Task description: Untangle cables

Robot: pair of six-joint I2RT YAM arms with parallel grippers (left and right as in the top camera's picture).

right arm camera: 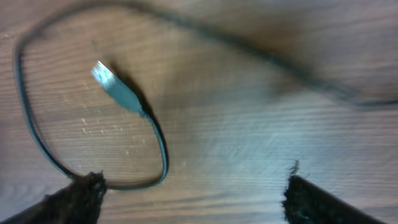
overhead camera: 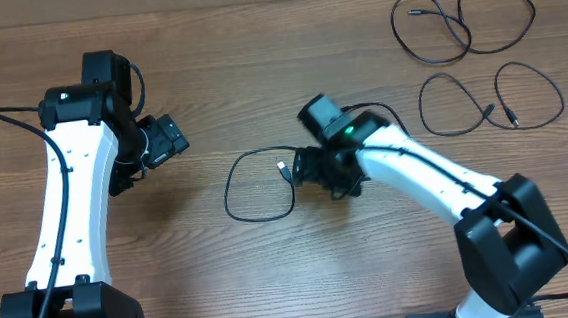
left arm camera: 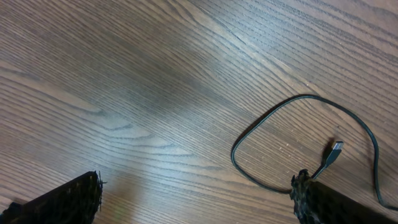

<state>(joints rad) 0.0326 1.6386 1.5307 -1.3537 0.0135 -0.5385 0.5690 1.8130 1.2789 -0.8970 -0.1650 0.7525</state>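
1. Where the right wrist view looks down past them, the right fingers [right arm camera: 68, 202] stand wide apart with nothing between them but bare wood and the bottom of a cable's loop.
2. The tip on the left of that picture sits right at the bottom of the looped cable [right arm camera: 28, 124]; whether it touches the cord I cannot tell, as the picture is blurred.
3. The cable's silvery plug [right arm camera: 112, 81] lies flat above that tip, and its cord curls down from it into the loop.
4. The left fingers [left arm camera: 62, 202] are also spread wide and hold nothing.
5. In the left wrist view the silvery plug shows sharply, a flat metal end just above the tip on the right of the picture, with the loop curving away to the left of the plug.
6. Only the overhead view shows both arms together. The right fingers are just to the right of the silvery plug. The left fingers are well to the left of it, clear of the loop and over bare worktop [overhead camera: 257, 61].
7. That view also shows a green light [overhead camera: 345, 130] on the right wrist, up and to the right of the plug.
8. Only the overhead view takes in two more cables, both far to the right of the plug and lying apart from each other.
9. The far cable [overhead camera: 464, 34] lies in two loops that cross, and the nearer cable [overhead camera: 488, 111] lies in two open curves below it.
10. Neither of them touches the looped cable.
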